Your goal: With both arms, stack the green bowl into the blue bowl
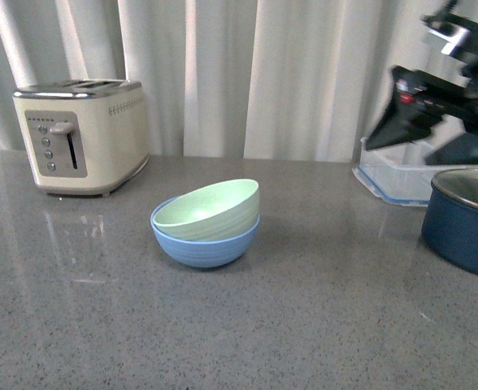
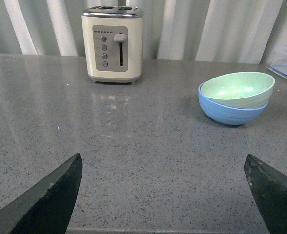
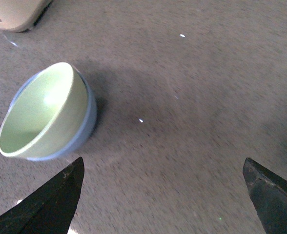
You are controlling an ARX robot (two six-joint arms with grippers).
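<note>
The green bowl (image 1: 206,210) sits nested in the blue bowl (image 1: 205,246) at the middle of the grey counter, tilted slightly. The left wrist view shows the green bowl (image 2: 236,89) in the blue bowl (image 2: 229,113) far ahead of my left gripper (image 2: 162,156), which is open and empty over bare counter. The left gripper is out of the front view. My right gripper (image 1: 400,150) is raised at the right, blurred, open and empty. In the right wrist view it (image 3: 163,159) hovers beside the green bowl (image 3: 41,114) and blue bowl (image 3: 87,122).
A cream toaster (image 1: 80,134) stands at the back left. A dark navy pot with a glass lid (image 1: 467,219) and a clear plastic container (image 1: 393,175) sit at the right, under the right arm. Curtains hang behind the counter.
</note>
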